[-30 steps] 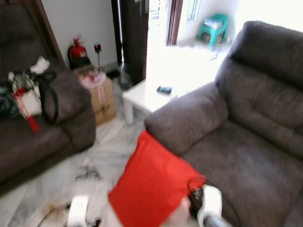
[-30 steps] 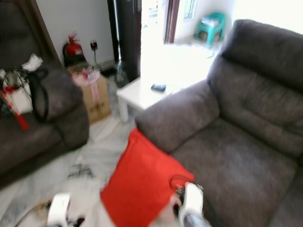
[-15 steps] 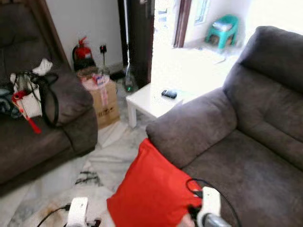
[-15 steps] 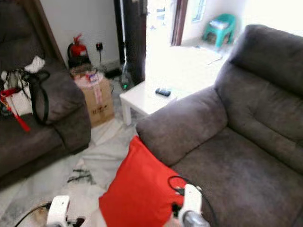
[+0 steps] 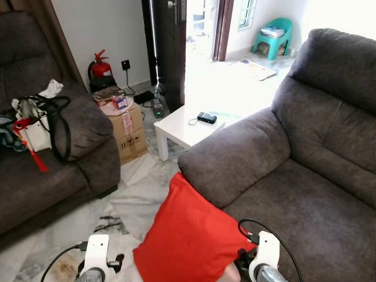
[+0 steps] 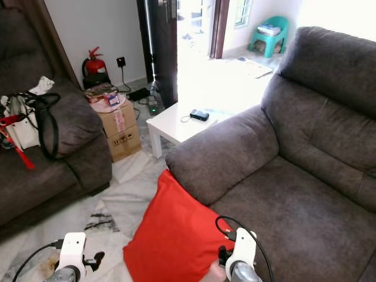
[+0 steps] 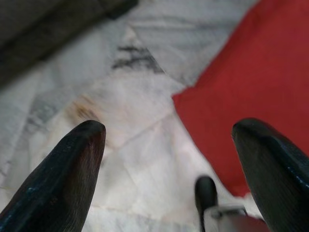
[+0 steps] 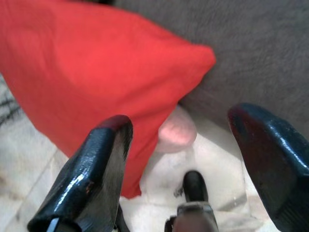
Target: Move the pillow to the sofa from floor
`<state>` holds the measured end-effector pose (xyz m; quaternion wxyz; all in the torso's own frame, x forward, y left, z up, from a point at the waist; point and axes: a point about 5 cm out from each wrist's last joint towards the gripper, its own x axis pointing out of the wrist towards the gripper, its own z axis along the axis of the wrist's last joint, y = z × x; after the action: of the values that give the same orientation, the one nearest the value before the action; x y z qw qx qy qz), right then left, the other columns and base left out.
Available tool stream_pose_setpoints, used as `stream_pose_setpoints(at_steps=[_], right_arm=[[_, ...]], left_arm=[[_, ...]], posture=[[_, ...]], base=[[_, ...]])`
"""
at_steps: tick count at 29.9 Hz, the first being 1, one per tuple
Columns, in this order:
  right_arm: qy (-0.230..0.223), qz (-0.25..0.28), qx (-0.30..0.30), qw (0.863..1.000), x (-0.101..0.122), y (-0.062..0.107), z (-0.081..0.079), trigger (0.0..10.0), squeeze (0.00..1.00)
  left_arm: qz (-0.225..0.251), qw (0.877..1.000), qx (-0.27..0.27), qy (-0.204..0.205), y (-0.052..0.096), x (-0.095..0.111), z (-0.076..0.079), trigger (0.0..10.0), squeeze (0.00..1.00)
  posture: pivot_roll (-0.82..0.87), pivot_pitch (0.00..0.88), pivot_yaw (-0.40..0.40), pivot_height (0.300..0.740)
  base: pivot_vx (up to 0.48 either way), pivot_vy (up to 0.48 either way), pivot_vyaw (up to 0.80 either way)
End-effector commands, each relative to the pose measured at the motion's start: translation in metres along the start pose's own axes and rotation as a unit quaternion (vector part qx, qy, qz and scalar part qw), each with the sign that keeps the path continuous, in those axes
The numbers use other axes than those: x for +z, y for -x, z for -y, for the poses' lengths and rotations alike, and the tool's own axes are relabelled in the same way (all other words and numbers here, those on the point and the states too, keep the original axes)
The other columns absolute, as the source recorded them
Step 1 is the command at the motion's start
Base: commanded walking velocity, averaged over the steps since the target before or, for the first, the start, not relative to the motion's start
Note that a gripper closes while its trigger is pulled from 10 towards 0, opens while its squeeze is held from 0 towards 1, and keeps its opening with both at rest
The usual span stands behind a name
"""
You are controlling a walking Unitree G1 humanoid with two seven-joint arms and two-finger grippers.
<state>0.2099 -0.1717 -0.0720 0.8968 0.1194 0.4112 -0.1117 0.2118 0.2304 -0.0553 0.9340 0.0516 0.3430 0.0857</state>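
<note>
Pillow (image 5: 191, 238) first: the red cushion is standing on edge on the marble floor (image 5: 138, 197), leaning its upper corner against the front of the grey sofa (image 5: 294, 170), just below the near armrest. It is propped that way rather than lying flat, so only one of its broad faces is exposed, and that is probably why the arms are coming in from either side of it.

Right gripper (image 8: 193, 159) is sitting low at the pillow's sofa-side corner, its two black fingers (image 8: 91, 179) spread wide, one in front of the red fabric and the other in front of the grey upholstery. Nothing is between them yet; I cannot tell whether the near finger is brushing the cloth. Left gripper (image 7: 169, 174) is hovering over the floor beside the pillow's other lower edge, also spread wide and carrying nothing, with the red edge lying toward one finger.

Elsewhere, a white side table (image 5: 188, 126) is standing beyond the armrest with a small dark object on it, a cardboard box (image 5: 126, 126) is sitting next to a second dark sofa (image 5: 64, 158) that is holding a bag (image 5: 35, 126), and a red fire extinguisher (image 5: 100, 67) is resting by the wall.

My read: the lift is not yet underway, and the wide seat cushion right behind the pillow is waiting as the landing spot.
</note>
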Motion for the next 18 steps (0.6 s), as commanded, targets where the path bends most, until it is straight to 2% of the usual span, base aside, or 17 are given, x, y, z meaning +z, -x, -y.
stream_pose_setpoints(at_steps=[1, 2, 4, 5, 6, 7, 9, 11, 12, 14, 15, 16, 18], right_arm=[[-0.006, 0.025, -0.002, 1.000, 0.009, -0.001, 0.000, 10.0, 0.00], [-0.010, 0.035, -0.001, 0.999, 0.011, -0.001, 0.000, 10.0, 0.00], [-0.019, 0.048, -0.003, 0.999, 0.014, -0.001, 0.001, 10.0, 0.00], [-0.027, 0.108, -0.013, 0.994, 0.030, 0.002, 0.024, 10.0, 0.00], [-0.026, 0.140, -0.018, 0.990, 0.039, 0.004, 0.037, 10.0, 0.00], [-0.022, 0.207, -0.021, 0.978, 0.060, 0.010, 0.055, 10.0, 0.00], [-0.010, 0.252, -0.011, 0.968, 0.074, 0.014, 0.056, 10.0, 0.00], [-0.013, 0.283, 0.002, 0.959, 0.082, 0.017, 0.054, 10.0, 0.00], [-0.013, 0.283, 0.002, 0.959, 0.082, 0.017, 0.054, 10.0, 0.00], [-0.006, 0.319, 0.022, 0.947, 0.095, 0.021, 0.046, 10.0, 0.00], [-0.006, 0.319, 0.022, 0.947, 0.095, 0.021, 0.046, 10.0, 0.00], [-0.004, 0.341, 0.032, 0.940, 0.102, 0.023, 0.041, 10.0, 0.00], [-0.003, 0.357, 0.039, 0.933, 0.108, 0.024, 0.037, 10.0, 0.00]], left_arm=[[0.084, 0.996, 0.018, -0.011, -0.007, 0.039, -0.012, 10.0, 0.00], [0.136, 0.990, 0.025, -0.015, -0.009, 0.064, -0.019, 10.0, 0.00], [0.159, 0.986, 0.037, -0.027, -0.010, 0.077, -0.023, 10.0, 0.00], [0.180, 0.982, 0.039, -0.030, -0.010, 0.088, -0.023, 10.0, 0.00], [0.188, 0.981, 0.037, -0.030, -0.010, 0.092, -0.023, 10.0, 0.00], [0.217, 0.975, 0.027, -0.046, -0.009, 0.103, -0.019, 10.0, 0.00], [0.246, 0.967, 0.012, -0.067, -0.007, 0.113, -0.012, 10.0, 0.00], [0.278, 0.959, 0.009, -0.058, -0.004, 0.121, -0.009, 10.0, 0.00], [0.278, 0.959, 0.009, -0.058, -0.004, 0.121, -0.009, 10.0, 0.00], [0.309, 0.950, -0.001, -0.051, -0.002, 0.132, -0.005, 10.0, 0.00], [0.309, 0.950, -0.001, -0.051, -0.002, 0.132, -0.005, 10.0, 0.00], [0.320, 0.946, -0.008, -0.048, -0.001, 0.138, -0.001, 10.0, 0.00], [0.330, 0.943, -0.010, -0.047, 0.000, 0.143, 0.001, 10.0, 0.00]], posture=[[0.01, 0.000, 0.015, 0.740], [0.01, 0.000, 0.014, 0.740], [0.01, 0.000, 0.013, 0.740], [0.01, 0.000, 0.013, 0.740], [0.01, 0.000, 0.013, 0.740], [0.01, 0.000, 0.007, 0.740], [0.02, 0.000, 0.003, 0.740], [0.02, 0.000, 0.001, 0.740], [0.02, 0.000, 0.001, 0.740], [0.02, 0.000, -0.001, 0.740], [0.02, 0.000, -0.001, 0.740], [0.03, 0.000, 0.000, 0.740], [0.02, 0.000, 0.004, 0.740]], base=[[0.000, 0.000, 0.00], [0.000, 0.000, 0.00], [0.000, 0.000, 0.00], [0.000, 0.000, 0.00], [0.000, 0.000, 0.00], [0.000, 0.000, 0.00], [0.000, 0.000, 0.00], [0.000, 0.000, 0.00], [0.000, 0.000, 0.00], [0.000, 0.000, 0.00], [0.000, 0.000, 0.00], [0.000, 0.000, 0.00], [0.000, 0.000, 0.00]])
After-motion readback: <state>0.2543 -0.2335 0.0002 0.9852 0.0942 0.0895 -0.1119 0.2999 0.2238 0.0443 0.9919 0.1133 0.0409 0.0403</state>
